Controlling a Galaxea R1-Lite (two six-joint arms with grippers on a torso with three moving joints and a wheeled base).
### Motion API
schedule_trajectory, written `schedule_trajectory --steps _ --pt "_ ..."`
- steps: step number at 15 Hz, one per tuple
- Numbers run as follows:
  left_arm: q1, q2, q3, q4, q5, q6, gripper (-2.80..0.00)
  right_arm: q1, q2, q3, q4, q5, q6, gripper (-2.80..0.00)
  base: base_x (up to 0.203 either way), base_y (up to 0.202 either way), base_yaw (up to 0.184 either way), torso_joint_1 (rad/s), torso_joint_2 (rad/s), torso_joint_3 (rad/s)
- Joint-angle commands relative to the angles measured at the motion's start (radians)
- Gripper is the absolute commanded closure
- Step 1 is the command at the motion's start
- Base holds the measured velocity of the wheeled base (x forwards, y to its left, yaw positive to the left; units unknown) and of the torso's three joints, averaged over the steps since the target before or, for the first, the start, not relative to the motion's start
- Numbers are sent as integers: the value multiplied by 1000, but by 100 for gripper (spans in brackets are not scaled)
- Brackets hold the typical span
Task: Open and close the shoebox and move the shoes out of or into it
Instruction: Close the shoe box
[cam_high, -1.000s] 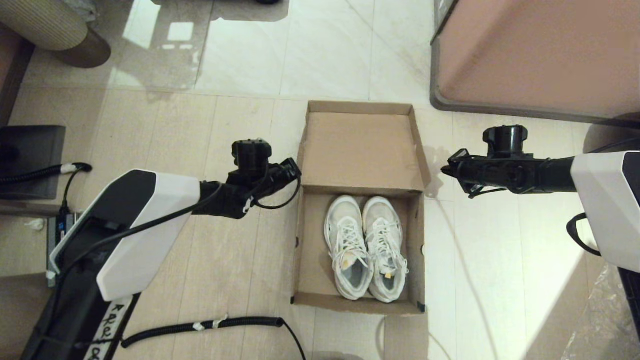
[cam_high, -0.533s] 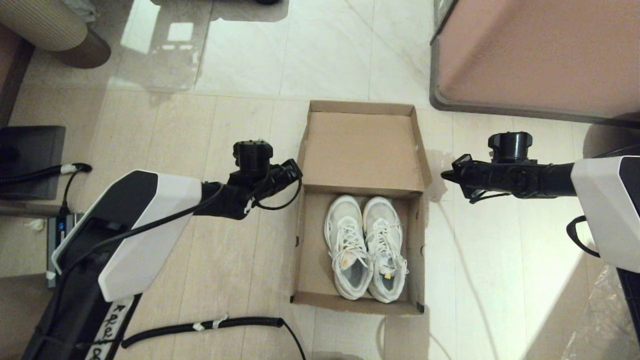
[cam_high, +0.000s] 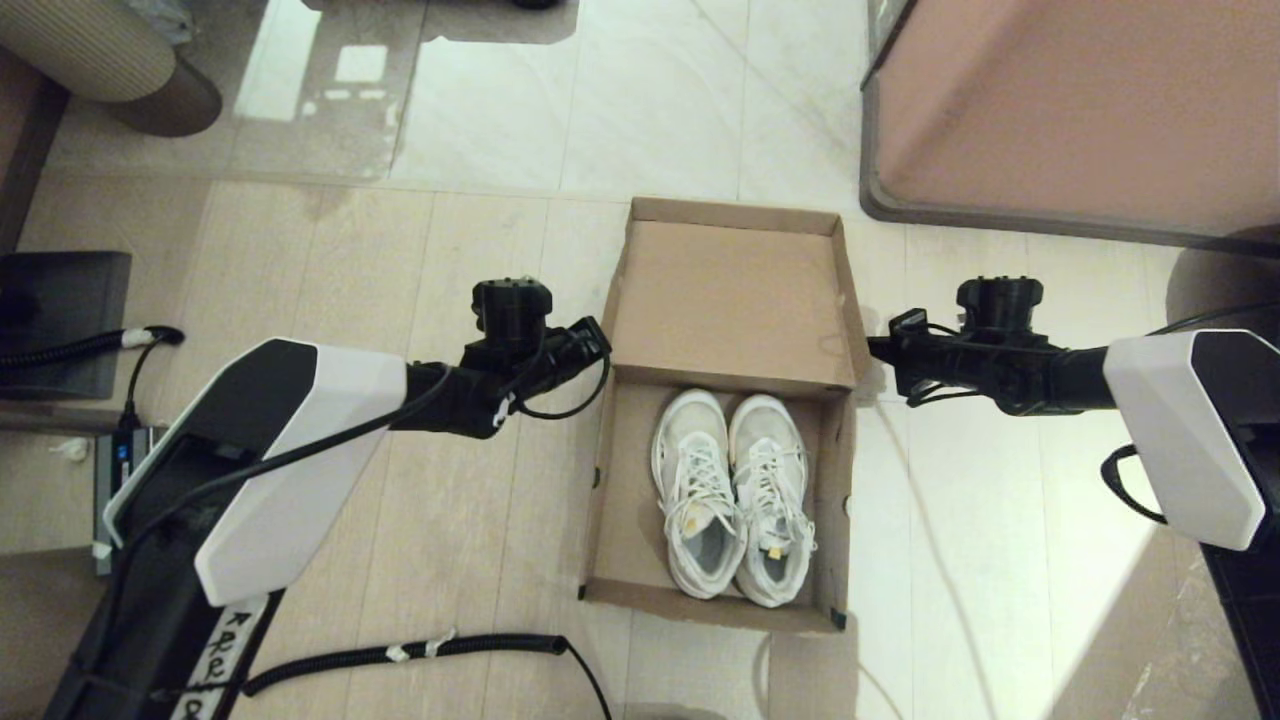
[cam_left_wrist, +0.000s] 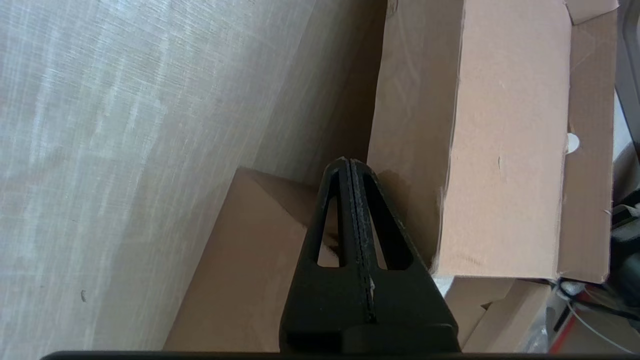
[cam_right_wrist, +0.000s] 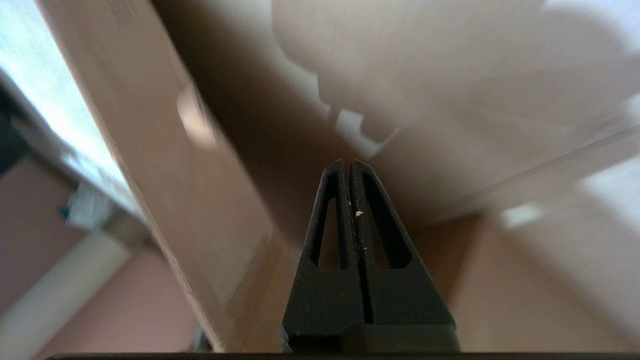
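The brown cardboard shoebox (cam_high: 608, 520) stands open on the floor, its flap lid (cam_high: 735, 300) raised at the far side. Inside the near half lie the two white mesh sneakers (cam_high: 735, 495), side by side with toes toward the lid. My left gripper (cam_high: 600, 340) is shut and empty, its tip at the lid's left edge near the hinge. In the left wrist view the left gripper (cam_left_wrist: 348, 161) points at the lid (cam_left_wrist: 500, 150). My right gripper (cam_high: 872, 350) is shut and empty too, right at the lid's right edge. The right gripper (cam_right_wrist: 348, 162) faces blurred cardboard (cam_right_wrist: 175, 165).
A large pinkish-brown cabinet with a grey rim (cam_high: 1080, 110) stands at the back right, close behind the right arm. A coiled black cable (cam_high: 400, 655) lies on the floor at the front left. A dark flat object (cam_high: 60, 320) and a striped pouf (cam_high: 90, 50) are at the left.
The right gripper has moved left, up to the lid's right edge. The lid and box have shifted a little to the right. The left gripper has edged slightly to the right.
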Motion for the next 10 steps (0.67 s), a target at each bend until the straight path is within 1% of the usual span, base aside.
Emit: schedule_trajectory --steps 1,3,6,7,10 --pt "-4 -4 1 -2 -1 -4 0 7 33 1 -68 5 24 0 0 0 0 0 0 0" --pt "-10 -4 1 -1 0 -5 0 24 62 -1 -142 19 43 0 0 0 0 0 0 0" --pt "-10 -5 1 1 5 -5 0 45 86 -2 -144 33 54 0 0 0 0 0 0 0" --pt "-10 -5 1 1 18 -4 0 45 89 -2 -154 34 84 0 0 0 0 0 0 0" --pt "-10 -5 2 3 36 -5 0 45 109 -12 -250 47 250 0 0 0 0 0 0 0"
